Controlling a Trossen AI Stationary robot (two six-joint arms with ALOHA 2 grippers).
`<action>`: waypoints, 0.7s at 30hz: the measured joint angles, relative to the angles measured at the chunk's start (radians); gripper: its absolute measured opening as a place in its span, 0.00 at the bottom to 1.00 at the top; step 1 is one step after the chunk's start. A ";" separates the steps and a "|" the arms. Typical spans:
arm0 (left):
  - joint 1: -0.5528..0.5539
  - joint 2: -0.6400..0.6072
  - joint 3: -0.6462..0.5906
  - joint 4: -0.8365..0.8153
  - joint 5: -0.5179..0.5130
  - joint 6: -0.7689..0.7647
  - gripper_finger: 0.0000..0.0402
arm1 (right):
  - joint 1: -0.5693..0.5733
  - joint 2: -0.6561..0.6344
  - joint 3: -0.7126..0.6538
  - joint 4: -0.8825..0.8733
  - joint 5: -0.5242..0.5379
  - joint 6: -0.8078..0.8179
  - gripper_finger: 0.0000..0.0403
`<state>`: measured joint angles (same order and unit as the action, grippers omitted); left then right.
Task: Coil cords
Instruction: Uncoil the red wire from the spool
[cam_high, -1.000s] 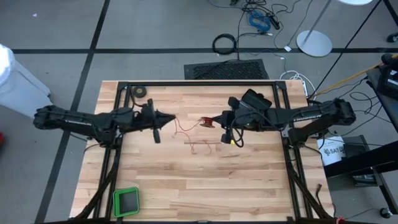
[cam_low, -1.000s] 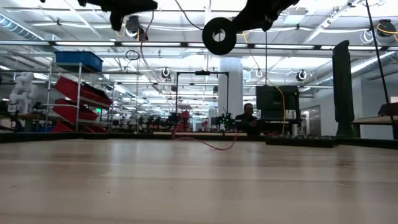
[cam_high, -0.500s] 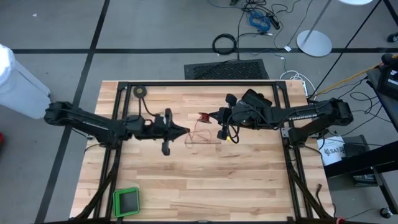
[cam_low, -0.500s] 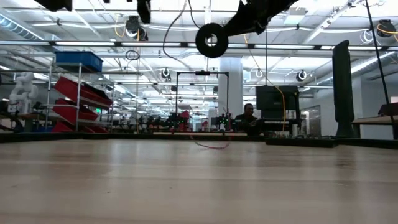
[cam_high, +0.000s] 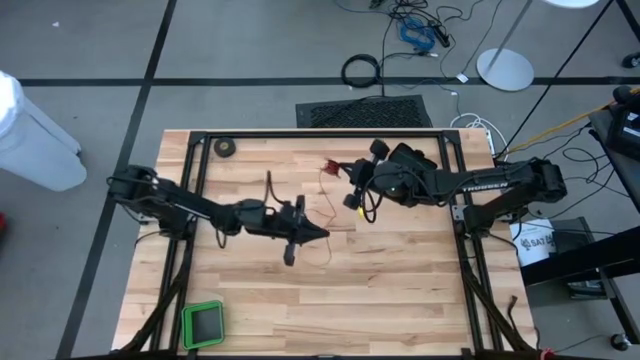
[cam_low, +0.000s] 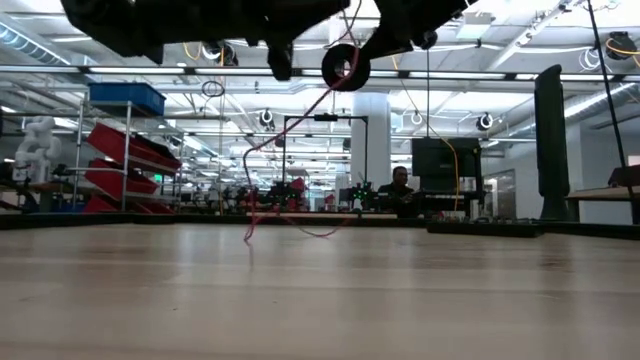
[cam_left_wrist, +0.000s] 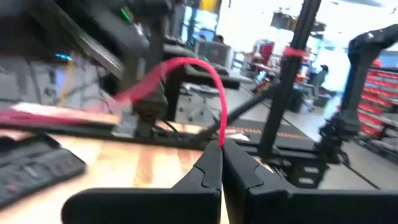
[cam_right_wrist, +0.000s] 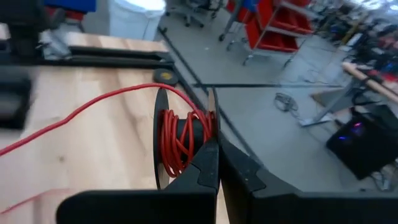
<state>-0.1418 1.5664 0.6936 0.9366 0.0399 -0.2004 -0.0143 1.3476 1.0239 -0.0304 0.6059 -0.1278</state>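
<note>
Right gripper (cam_high: 337, 167) is over the far middle of the light wooden slat table (cam_high: 400, 290), fingers (cam_right_wrist: 205, 165) pinched fully together on the small round black reel (cam_right_wrist: 180, 140), gripping it at the rim with the reel edge-on between the tips. Reel is up off the table, hanging high in the low view (cam_low: 345, 66), with several turns of very thin red wire (cam_right_wrist: 93, 102) already wound round its core. From the reel the wire runs off toward the left arm. Left gripper (cam_high: 322, 236) sits nearer the table centre, closer to the front than the right one, jaws closed tight with the red wire clamped at the tips (cam_left_wrist: 219, 144); the wire arcs up out of the pinch and away. Between the two grippers the wire sags in a loose loop (cam_high: 327, 205), and in the low view a strand drops down to the tabletop (cam_low: 248, 235). Black ring-shaped tape roll (cam_high: 226, 148) lies at the far left corner, well apart from both. Green-rimmed square tray (cam_high: 203, 324) at the near left edge.
</note>
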 joint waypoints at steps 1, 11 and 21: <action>-0.001 0.022 0.009 0.000 0.012 -0.005 0.00 | -0.002 0.000 0.000 0.014 0.003 -0.010 0.00; -0.043 0.209 0.075 -0.004 0.038 -0.032 0.00 | -0.026 0.000 0.000 0.165 -0.003 -0.103 0.00; -0.016 0.223 0.076 -0.192 0.115 -0.031 0.09 | -0.027 -0.001 0.000 0.185 -0.009 -0.128 0.00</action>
<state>-0.1580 1.7890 0.7700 0.7448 0.1546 -0.2310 -0.0418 1.3468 1.0241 0.1543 0.5968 -0.2558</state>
